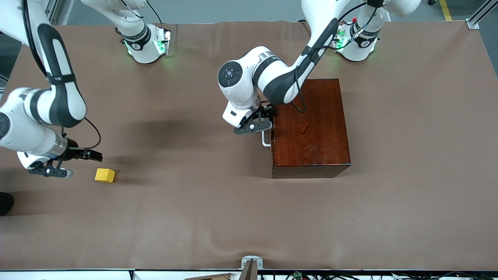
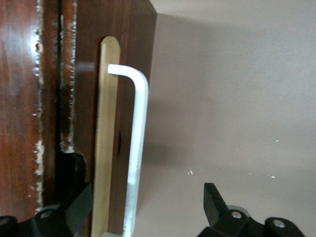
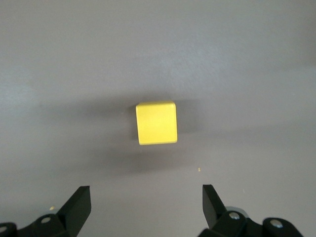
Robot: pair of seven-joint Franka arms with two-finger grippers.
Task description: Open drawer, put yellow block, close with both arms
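- Now my left gripper (image 2: 143,207) stands spread wide with nothing clamped, one finger (image 2: 217,205) on each side of the white U-shaped bar handle (image 2: 136,148), touching neither.
- That handle sits on the pale-wood drawer (image 2: 106,138) front, shut flush in the glossy dark reddish-brown wooden box (image 1: 311,128).
- My right gripper (image 3: 145,210) is also wide apart and empty, well above the brown table (image 1: 194,214) near the small bright-yellow cube (image 3: 156,123).
- This cube lies on the table toward my right arm's end, well apart from the box.
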